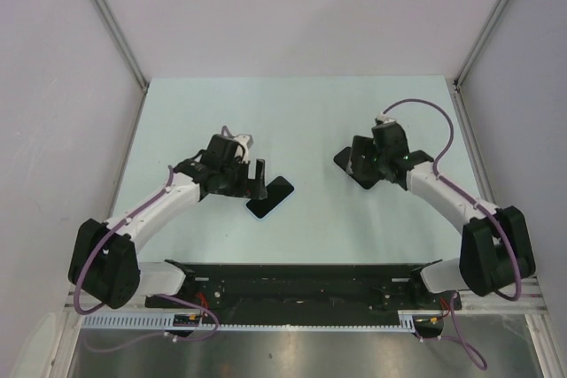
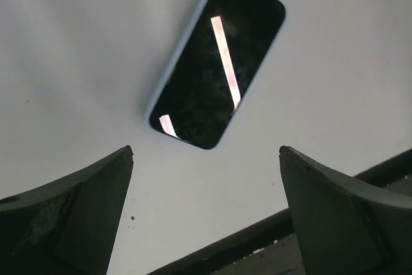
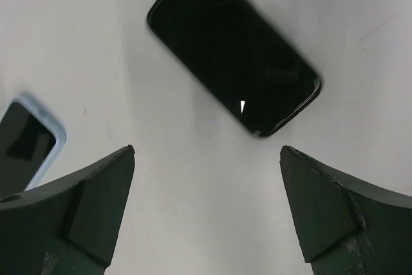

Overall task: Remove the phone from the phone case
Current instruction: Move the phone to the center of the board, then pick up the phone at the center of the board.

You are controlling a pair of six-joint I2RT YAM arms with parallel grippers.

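My left fingers (image 2: pixel 77 210) stand wide and empty. The phone (image 2: pixel 219 62), screen up in its blue case (image 2: pixel 184 38), lies just ahead between them, I judge lined up for a grab. My right fingers (image 3: pixel 77 210), equally wide and empty, face a black phone (image 3: pixel 235 75).

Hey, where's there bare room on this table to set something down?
Bare: the table's far half, and the gap between the blue-cased phone and the black slab. Crowded: around the left gripper and right gripper, open near those two.
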